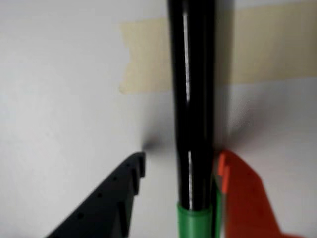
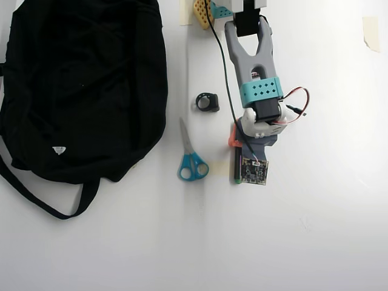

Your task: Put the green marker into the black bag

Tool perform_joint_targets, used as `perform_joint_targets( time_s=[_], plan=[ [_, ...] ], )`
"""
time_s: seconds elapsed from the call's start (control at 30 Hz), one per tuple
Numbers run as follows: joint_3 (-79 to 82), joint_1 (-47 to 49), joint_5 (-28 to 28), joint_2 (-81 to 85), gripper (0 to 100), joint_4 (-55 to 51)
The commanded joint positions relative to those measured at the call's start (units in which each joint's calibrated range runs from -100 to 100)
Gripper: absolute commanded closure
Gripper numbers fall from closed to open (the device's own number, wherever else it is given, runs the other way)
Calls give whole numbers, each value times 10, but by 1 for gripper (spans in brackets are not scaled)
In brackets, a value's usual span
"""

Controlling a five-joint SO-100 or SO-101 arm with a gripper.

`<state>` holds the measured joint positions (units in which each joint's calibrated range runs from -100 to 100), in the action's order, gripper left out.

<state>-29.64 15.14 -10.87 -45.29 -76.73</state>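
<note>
We see the green marker [image 1: 192,99] with a glossy black plastic barrel, the black bag [image 2: 79,85] of soft matt cloth, scissors [image 2: 190,154] with bare metal blades and blue plastic handles, and a smooth matt white table [image 2: 315,242].

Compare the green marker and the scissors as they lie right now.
The green marker has a glossy black barrel with green trim; the scissors have bare metal blades and blue handles. The marker lies between the gripper's open jaws, mostly hidden beneath the arm overhead; the scissors lie untouched, in full view. Both rest on the white table.
</note>
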Motion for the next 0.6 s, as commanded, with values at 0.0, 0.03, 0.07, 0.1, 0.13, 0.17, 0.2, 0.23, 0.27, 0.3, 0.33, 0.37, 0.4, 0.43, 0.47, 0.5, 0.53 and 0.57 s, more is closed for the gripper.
perform_joint_targets(
  time_s=[0.0,0.03,0.07,0.1,0.13,0.17,0.2,0.23,0.27,0.3,0.33,0.37,0.4,0.43,0.47,0.5,0.53,0.57],
  plan=[
    [-13,6,0,3,81,-3],
    [-13,6,0,3,81,-3],
    [-13,6,0,3,81,-3],
    [-13,6,0,3,81,-4],
    [-13,6,0,3,81,-4],
    [-13,6,0,3,81,-9],
    [-13,6,0,3,81,-13],
    [-13,6,0,3,81,-19],
    [-13,6,0,3,81,-23],
    [-13,6,0,3,81,-28],
    [-13,7,0,3,81,-32],
    [-13,7,0,3,81,-35],
    [-13,7,0,3,81,-36],
    [-13,8,0,3,81,-37],
    [-13,8,0,3,81,-38],
    [-13,8,0,3,81,-39],
    [-13,8,0,3,81,-39],
    [-13,8,0,3,81,-39]
  ],
)
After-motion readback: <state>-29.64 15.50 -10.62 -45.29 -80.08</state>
